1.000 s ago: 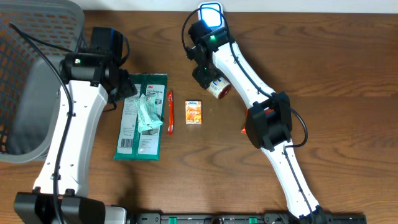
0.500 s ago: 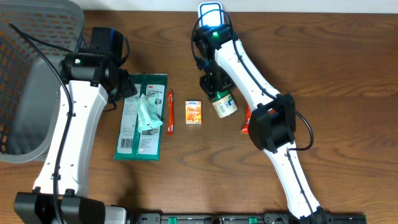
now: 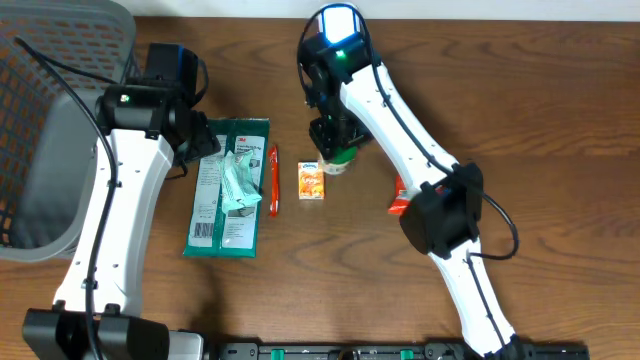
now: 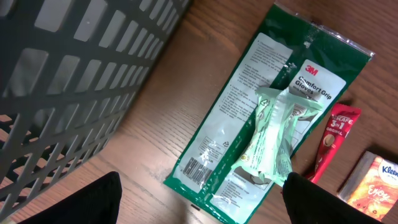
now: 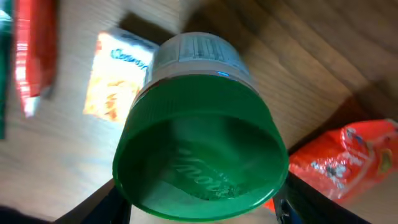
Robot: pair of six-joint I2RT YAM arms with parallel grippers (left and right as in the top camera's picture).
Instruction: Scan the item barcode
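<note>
1. Our right end effector (image 5: 202,208) grips the green-lidded jar (image 5: 200,143), just beside the orange box (image 3: 312,181) on the counter (image 3: 560,120).
2. Our left end effector (image 4: 208,208) stands wide and empty, near the green packet (image 4: 273,118).

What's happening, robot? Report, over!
Left pincer open, empty, over green pack. Right pincer shut on jar, green lid toward wrist camera. Tissue pack and red pouch close by jar.
</note>
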